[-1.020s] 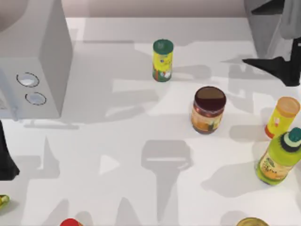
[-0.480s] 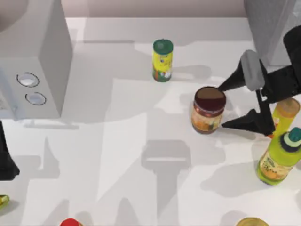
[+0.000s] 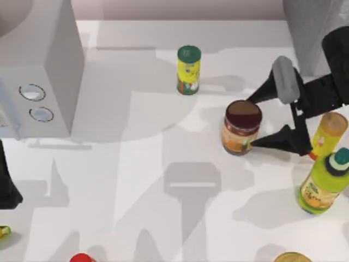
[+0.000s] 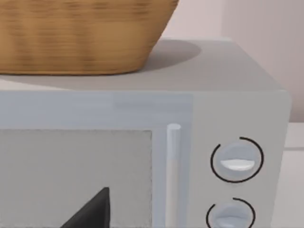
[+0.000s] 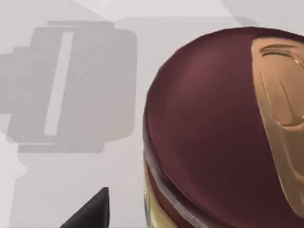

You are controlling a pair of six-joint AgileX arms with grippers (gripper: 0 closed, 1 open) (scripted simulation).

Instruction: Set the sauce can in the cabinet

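The sauce can [image 3: 241, 127], squat with a maroon top and an orange label, stands upright right of the table's middle. My right gripper [image 3: 250, 123] is open, reaching in from the right, with one fingertip behind the can's right part and one in front of it. Whether the fingers touch the can I cannot tell. The can's maroon lid [image 5: 213, 137] looms close in the right wrist view. The grey cabinet [image 3: 306, 30] stands at the back right, partly behind my right arm. My left gripper [image 3: 6, 188] is parked at the left edge, open.
A slim yellow can with a green lid [image 3: 188, 70] stands behind the sauce can. An orange-capped tube [image 3: 327, 134] and a green bottle [image 3: 323, 183] stand close to the right arm. At the back left is a light-grey box with two knobs [image 3: 41, 65], with a wicker basket [image 4: 80, 33] on top.
My right arm swung in from the back right with its gripper open and moved left until its fingers straddle the sauce can's right part. The can and the left arm stayed still.
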